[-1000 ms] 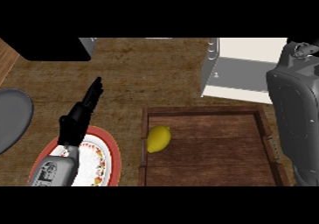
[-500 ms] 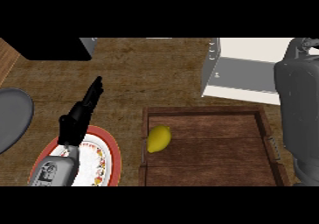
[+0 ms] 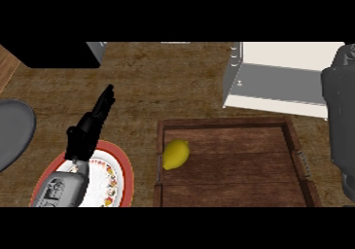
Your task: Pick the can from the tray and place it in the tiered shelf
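Observation:
No can shows anywhere in the head view. The wooden tray (image 3: pixel 223 123) lies at the lower middle and holds only a yellow lemon (image 3: pixel 175 154) near its left wall. The white tiered shelf (image 3: pixel 280 73) stands behind the tray at the upper right. My right forearm rises along the right edge, and my right hand (image 3: pixel 348 52) is out of view past the top right corner; whatever it holds is hidden. My left hand (image 3: pixel 89 130) rests open at the left, fingers straight and pointing up, above a plate.
A white plate with a red rim (image 3: pixel 121 171) lies under my left wrist, left of the tray. A dark grey round dish (image 3: pixel 8 136) sits at the left edge. A black block (image 3: pixel 58 54) stands at the back left.
My right arm has swung to the right and further back toward the shelf, leaving more of the shelf in view. The left hand and the lemon have not moved.

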